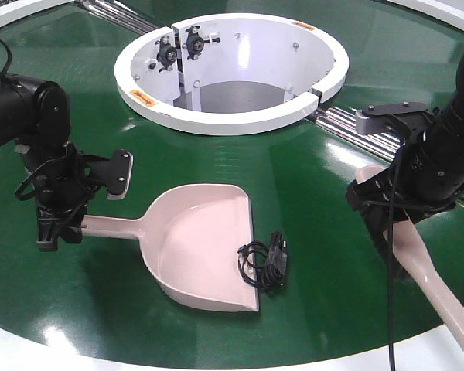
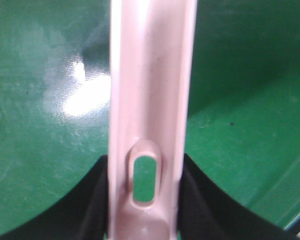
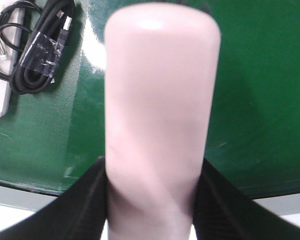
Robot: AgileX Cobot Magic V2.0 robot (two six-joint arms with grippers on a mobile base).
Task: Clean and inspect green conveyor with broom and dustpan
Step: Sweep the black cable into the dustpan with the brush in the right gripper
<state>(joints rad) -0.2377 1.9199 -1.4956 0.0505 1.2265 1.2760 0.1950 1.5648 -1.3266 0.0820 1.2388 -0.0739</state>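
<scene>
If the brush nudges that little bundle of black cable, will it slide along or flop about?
The cable bundle is taped round its middle, so it probably moves as one lump, though loose loops may snag. It looks light and the green conveyor is glossy, so it should slide, not roll. It lies at the dustpan lip, which might catch it.

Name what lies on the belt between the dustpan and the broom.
A coiled black cable lies at the open edge of the dustpan; from there to the broom the green conveyor is bare. The exterior front-facing view shows it.
</scene>
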